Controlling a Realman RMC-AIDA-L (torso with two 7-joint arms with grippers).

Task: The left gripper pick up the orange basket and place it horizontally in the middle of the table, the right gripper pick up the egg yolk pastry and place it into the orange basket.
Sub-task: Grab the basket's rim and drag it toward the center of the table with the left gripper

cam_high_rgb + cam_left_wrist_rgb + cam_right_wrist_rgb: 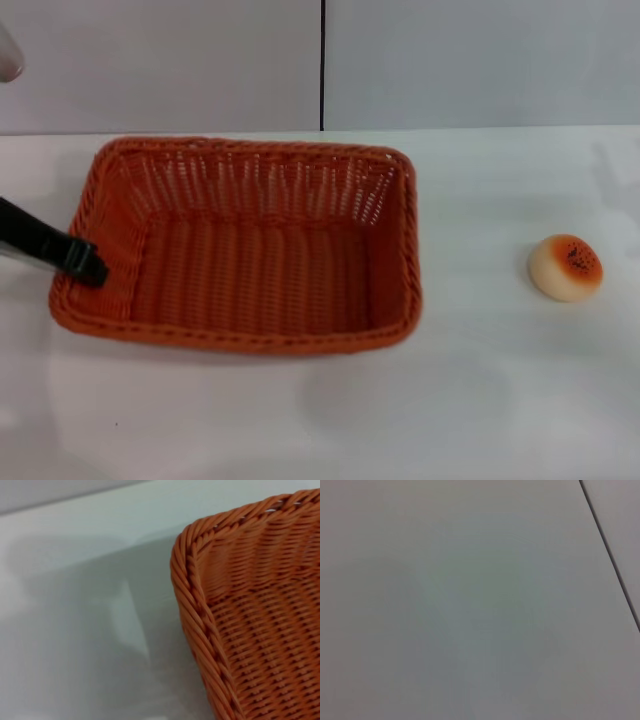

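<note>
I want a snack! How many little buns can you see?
1. The egg yolk pastry sits alone on the table, to the right of the orange basket, not in it.

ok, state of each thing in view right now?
orange basket: upright on the table, lying lengthwise, empty
egg yolk pastry: on the table, right of the basket, apart from it, untouched
left gripper: at the basket's left rim
right gripper: not in view

The basket point(240, 245) sits on the table point(480, 400), a bit left of the middle, close to the back edge. The pastry point(566, 267) lies well apart, near the right edge.
</note>
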